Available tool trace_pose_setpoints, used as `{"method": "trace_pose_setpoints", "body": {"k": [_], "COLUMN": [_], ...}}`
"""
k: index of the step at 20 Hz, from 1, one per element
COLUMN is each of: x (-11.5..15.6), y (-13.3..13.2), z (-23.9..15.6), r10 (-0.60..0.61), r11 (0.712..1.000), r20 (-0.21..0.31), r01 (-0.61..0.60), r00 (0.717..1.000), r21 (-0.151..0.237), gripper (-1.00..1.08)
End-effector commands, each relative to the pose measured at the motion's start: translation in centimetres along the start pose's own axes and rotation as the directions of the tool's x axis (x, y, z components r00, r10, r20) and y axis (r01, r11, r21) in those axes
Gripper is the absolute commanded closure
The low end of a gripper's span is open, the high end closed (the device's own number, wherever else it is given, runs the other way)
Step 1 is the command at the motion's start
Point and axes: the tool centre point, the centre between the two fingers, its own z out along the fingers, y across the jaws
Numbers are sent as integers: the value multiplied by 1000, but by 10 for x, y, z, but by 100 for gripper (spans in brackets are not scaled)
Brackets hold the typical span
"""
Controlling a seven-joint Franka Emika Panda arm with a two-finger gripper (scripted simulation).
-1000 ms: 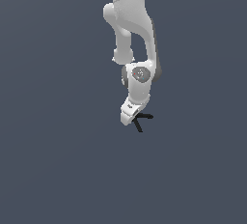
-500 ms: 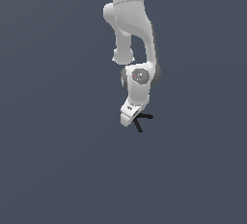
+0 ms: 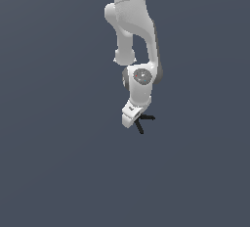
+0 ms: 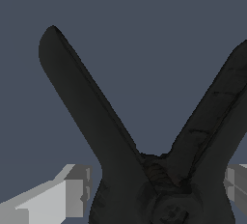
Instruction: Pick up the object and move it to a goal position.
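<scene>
A: Where is the clamp [image 3: 143, 122]?

B: At the tip of the arm [image 3: 131, 30], just under the white gripper [image 3: 133, 119]. In the exterior view its two black handles stick out from the gripper toward that view's right and downward, splayed in a V.

A: And up close?

B: The wrist view is nearly filled by it — the clamp [image 4: 144, 170] spreads its two straight handles away from the camera, meeting at a dark, rough hinge part between the fingers [image 4: 62, 194].

A: Are the fingers shut on it?

B: They sit on either side of the hinge part, one light grey pad at each flank. The far pad looks pressed to the black body; the near one seems to touch it as well — so they appear clamped on the clamp.

A: Is it resting on anything?

B: I cannot tell. Everything around it is a flat dark grey-blue ground, with no edge or shadow to judge by.
</scene>
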Motion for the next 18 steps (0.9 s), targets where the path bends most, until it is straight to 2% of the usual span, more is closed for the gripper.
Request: {"method": "trace_pose_setpoints", "body": {"k": [1, 9, 18], "x": [1, 4, 11], "y": [2, 8, 19], "z": [-7, -55, -147], "r10": [0, -1, -3], "r11": [1000, 1000, 1000], "r20": [-2, -2, -3], "r01": [0, 1, 3], "r00": [1000, 1000, 1000], "r21": [-2, -2, 0], "gripper": [108, 108, 108]}}
